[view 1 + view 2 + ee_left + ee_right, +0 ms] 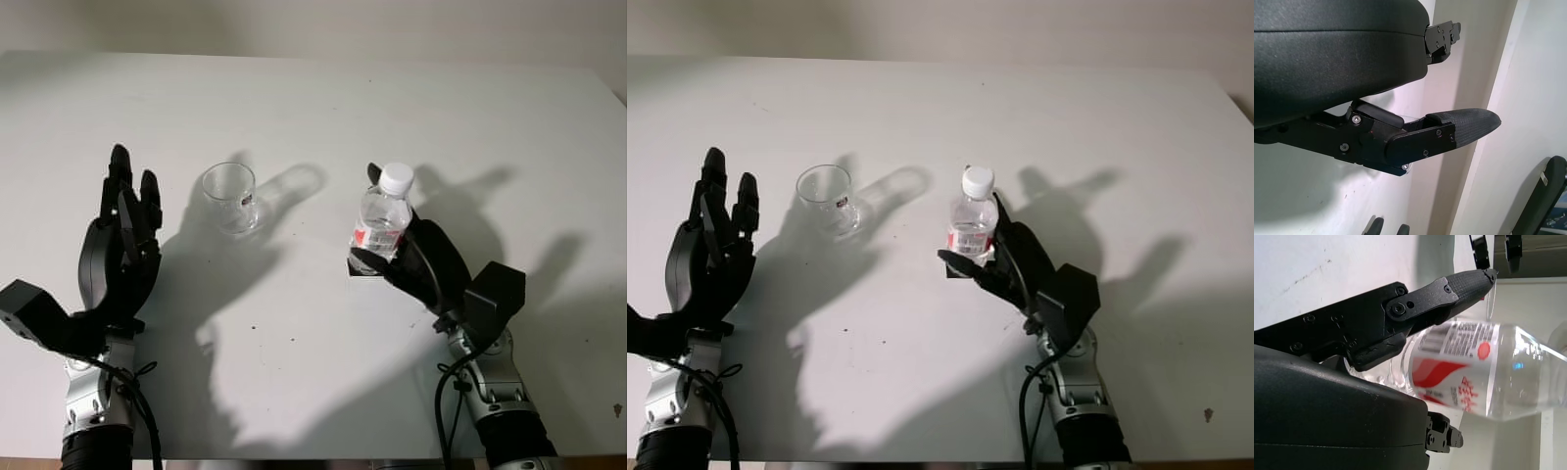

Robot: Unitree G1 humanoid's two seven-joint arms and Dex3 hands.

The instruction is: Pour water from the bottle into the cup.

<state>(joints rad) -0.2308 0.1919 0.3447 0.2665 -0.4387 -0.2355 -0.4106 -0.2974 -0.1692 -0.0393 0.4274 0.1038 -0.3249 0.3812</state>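
1. Holding the right hand open around the bottle (382,220) low on its body, fingers (1449,291) spread by the labelled part and not gripping, likely so the neck is staying free for tipping toward the cup (231,197)
2. Keeping bottle upright, base on the table (323,108), right of centre, cap (396,177) still on, so pouring not yet possible as judged from here
3. Holding left hand (120,245) open beside the cup, on its left and not touching, probably waiting to steady the cup or take off the cap
4. Standing cup on table left of centre, well apart from bottle, mouth up, looking empty
5. Showing bottle as small clear plastic, white cap, red and white label, water inside hard to judge
6. Showing cup as clear, small mark on its side
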